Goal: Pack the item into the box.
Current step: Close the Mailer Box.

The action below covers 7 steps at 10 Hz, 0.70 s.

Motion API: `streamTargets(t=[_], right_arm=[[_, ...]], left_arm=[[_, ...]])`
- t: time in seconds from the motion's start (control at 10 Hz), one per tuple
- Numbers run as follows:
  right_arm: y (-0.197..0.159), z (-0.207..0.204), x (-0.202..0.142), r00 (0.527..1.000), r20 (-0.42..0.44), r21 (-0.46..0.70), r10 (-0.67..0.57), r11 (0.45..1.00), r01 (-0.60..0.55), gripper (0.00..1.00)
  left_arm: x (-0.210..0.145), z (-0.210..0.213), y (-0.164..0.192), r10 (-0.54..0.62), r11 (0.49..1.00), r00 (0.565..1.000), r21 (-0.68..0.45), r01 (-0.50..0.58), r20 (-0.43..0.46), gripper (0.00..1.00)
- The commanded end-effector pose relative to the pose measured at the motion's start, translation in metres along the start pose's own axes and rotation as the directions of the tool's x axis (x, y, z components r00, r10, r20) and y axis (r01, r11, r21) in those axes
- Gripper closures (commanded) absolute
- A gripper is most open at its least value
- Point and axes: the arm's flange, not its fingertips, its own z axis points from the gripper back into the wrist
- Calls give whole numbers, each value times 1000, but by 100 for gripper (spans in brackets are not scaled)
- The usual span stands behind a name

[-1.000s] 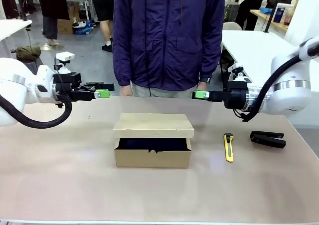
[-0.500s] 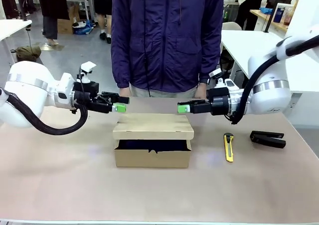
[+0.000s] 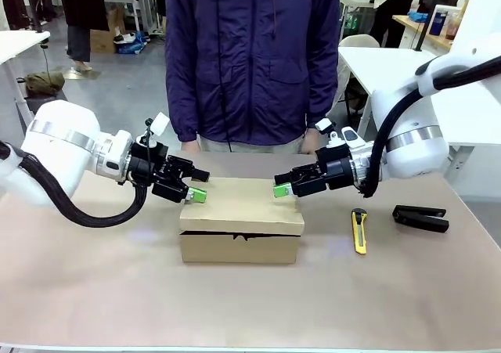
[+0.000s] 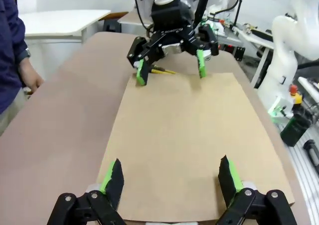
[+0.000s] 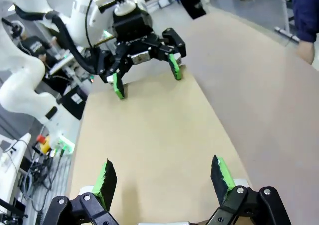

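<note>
Box (image 3: pixel 241 228) sits mid-tabletop (image 3: pixel 94 290) with its lid flat down, so the contents are hidden. Both wrist views show the grippers spread wide and holding nothing, facing each other over opposite lid ends: left gripper (image 3: pixel 196 189), right gripper (image 3: pixel 286 185). The front view adds a yellow knife (image 3: pixel 359 231) and a black stapler (image 3: pixel 420 217) to its right, well apart from it. There is open tabletop in front and to the left.

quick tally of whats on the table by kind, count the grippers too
box: 1
utility knife: 1
stapler: 1
grippers: 2, the left gripper and the right gripper, both open over the lid
total: 5
</note>
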Motion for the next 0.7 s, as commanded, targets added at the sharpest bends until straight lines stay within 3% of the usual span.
streamTargets(t=[0.0, 0.2, 0.6], right_arm=[[12, -5, -11, 997, -60, -21, 56, 998, -57, 0], [14, -8, -13, 994, -66, -8, 82, 997, -83, 0], [19, 8, -8, 994, -23, 30, 104, 994, -104, 0]], left_arm=[[-4, -6, -7, -36, 997, 999, 62, 37, -8, 0], [-4, -8, -8, -36, 996, 999, 82, 39, -28, 0], [6, 3, -9, -68, 990, 997, 122, 64, 35, 0]])
